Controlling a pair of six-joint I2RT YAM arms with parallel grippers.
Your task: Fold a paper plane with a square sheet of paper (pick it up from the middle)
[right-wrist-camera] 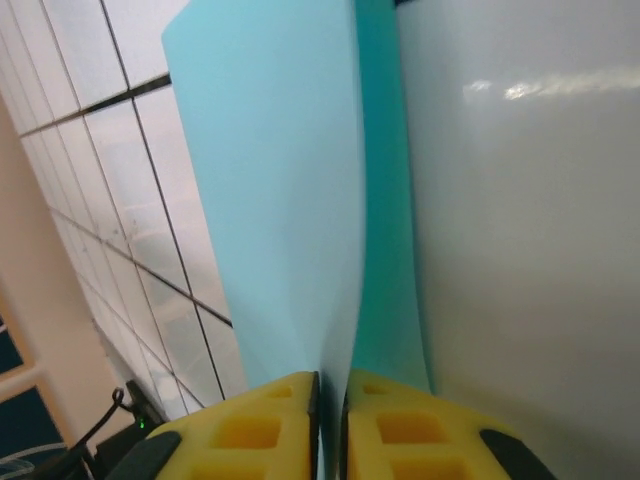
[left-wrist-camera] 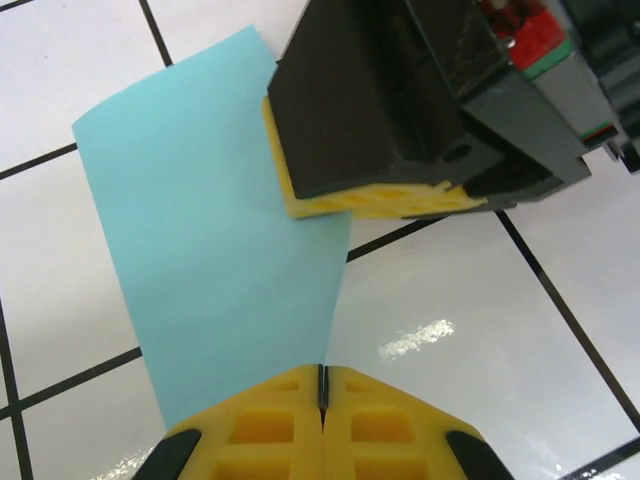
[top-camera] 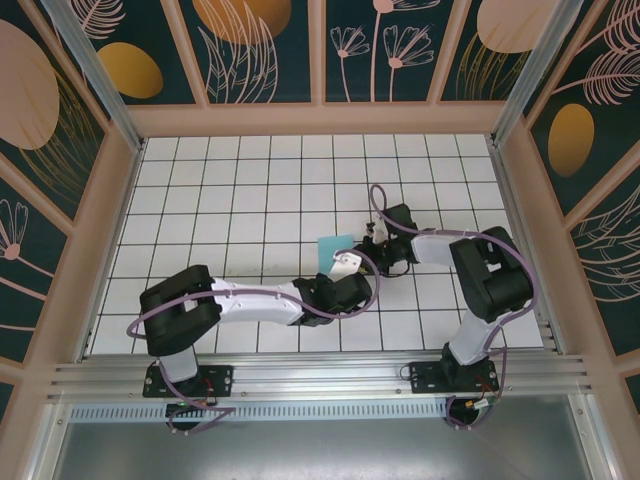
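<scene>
Left wrist view: my left gripper (left-wrist-camera: 322,385) is pinched closed on the near edge of the paper sheet (left-wrist-camera: 210,230). It is plain light turquoise, unmarked and gently curved. My right gripper (left-wrist-camera: 372,200) is slightly open around its right side. Right wrist view shows two layers meeting between my fingers (right-wrist-camera: 262,425). The sheet sits mid-table over the white grid tiles (left-wrist-camera: 480,330).

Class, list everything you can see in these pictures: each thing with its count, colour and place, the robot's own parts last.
sheet of paper: one, light turquoise, mid-table, between both grippers
table: one, white tiles with dark lines, under the arms
wall panels: several, dark teal with orange and pink plants, around the table
rail: one, silver, along the near edge
arms: two, black and white; left arm, right arm
grippers: two, yellow pads; left gripper shut on the paper, right gripper slightly open around it
</scene>
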